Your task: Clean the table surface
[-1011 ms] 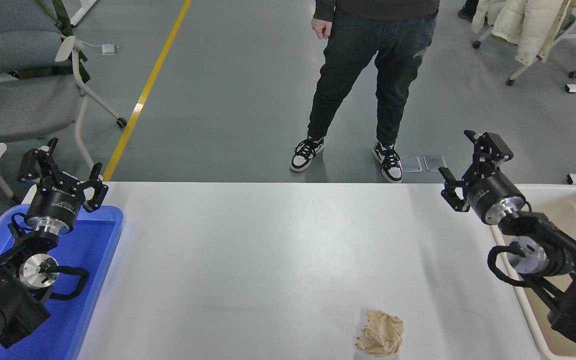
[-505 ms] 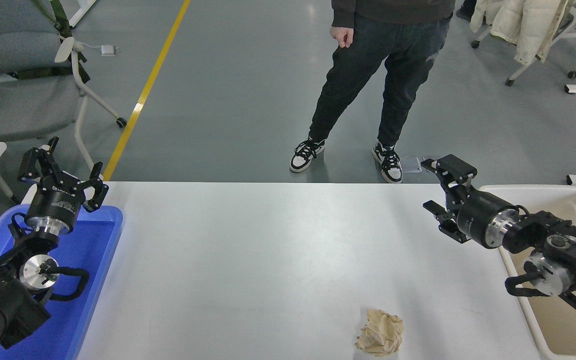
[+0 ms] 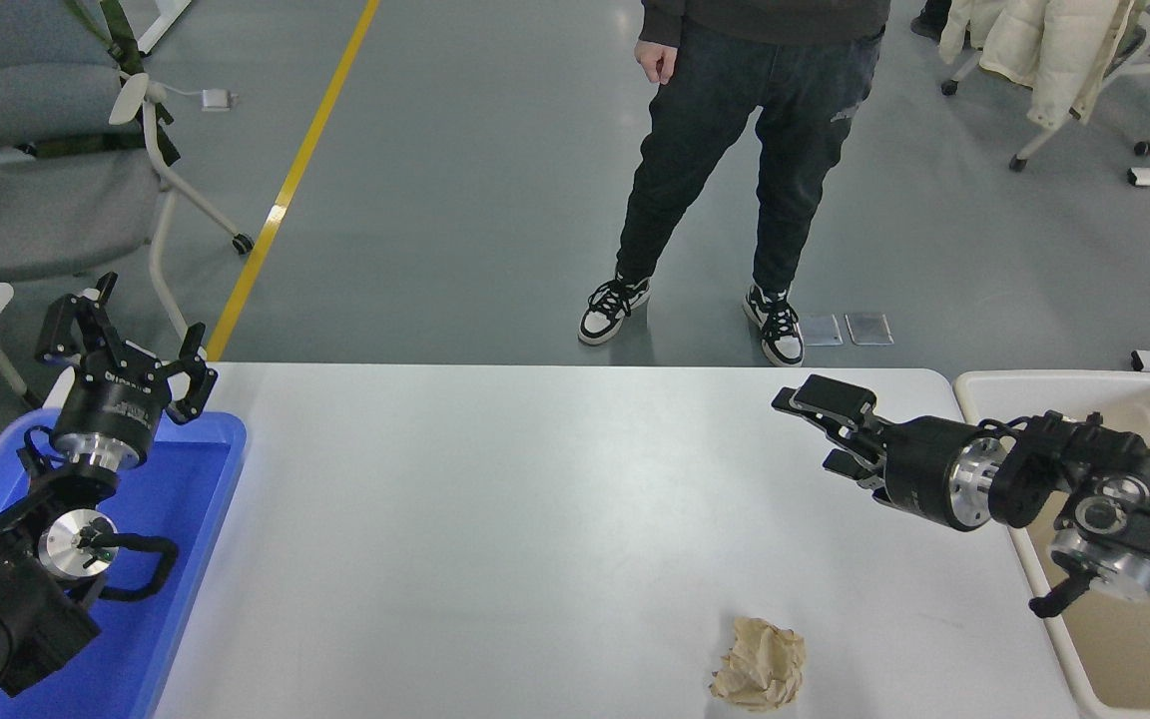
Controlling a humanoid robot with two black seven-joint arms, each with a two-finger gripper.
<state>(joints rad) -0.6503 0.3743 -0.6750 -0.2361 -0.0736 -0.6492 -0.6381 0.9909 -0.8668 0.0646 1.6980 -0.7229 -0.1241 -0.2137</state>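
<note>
The white table surface (image 3: 495, 519) fills the lower half of the head view. A crumpled tan paper ball (image 3: 759, 664) lies on it near the front edge, right of centre. My right gripper (image 3: 815, 429) is open and empty, slanting down over the table's right part, fingers pointing left, well behind the paper ball. My left gripper (image 3: 126, 340) is open and empty, parked level, pointing forward, over the far end of the blue tray at the lower left.
A blue plastic tray (image 3: 186, 519) lies at the table's left edge and a beige bin (image 3: 1124, 639) at its right edge. A person (image 3: 735, 150) stands beyond the far side. Office chairs stand at the back left and back right.
My right gripper has swung from about level, pointing forward, over the bin's far left corner down and to the left, now slanting down over the table. The person shifted slightly. The left arm has not moved.
</note>
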